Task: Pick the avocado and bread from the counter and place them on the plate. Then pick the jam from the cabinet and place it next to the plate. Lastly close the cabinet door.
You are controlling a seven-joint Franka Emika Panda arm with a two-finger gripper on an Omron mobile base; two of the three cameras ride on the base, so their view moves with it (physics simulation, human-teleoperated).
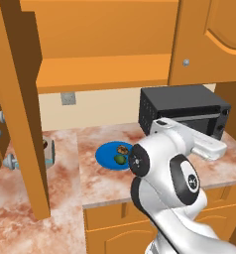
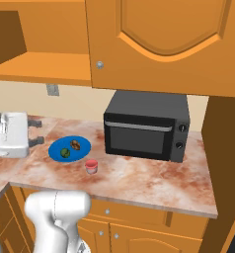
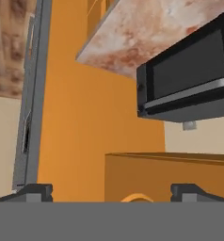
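A: Where do the avocado [image 2: 65, 152] and bread [image 2: 76, 145] lie?
B: Both on the blue plate [image 2: 83, 154], left of the black microwave [image 2: 146, 126] on the counter [image 2: 154, 184].
A: The jam [image 2: 91, 166]?
B: Just beside the plate's near right rim.
A: The gripper [image 3: 111, 192]?
B: Fingers spread apart, holding nothing; cabinet door [image 1: 23, 106] stands open.

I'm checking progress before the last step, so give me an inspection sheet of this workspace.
Surface: marbled counter, mostly bare.
Job's things: avocado and bread on the blue plate; jam upright on the counter beside the plate; cabinet door open.
Clutter: microwave.
Grippers: gripper open, empty.
Cables: nothing seen.
Surroundings: wall outlet, closed neighbouring cabinet.
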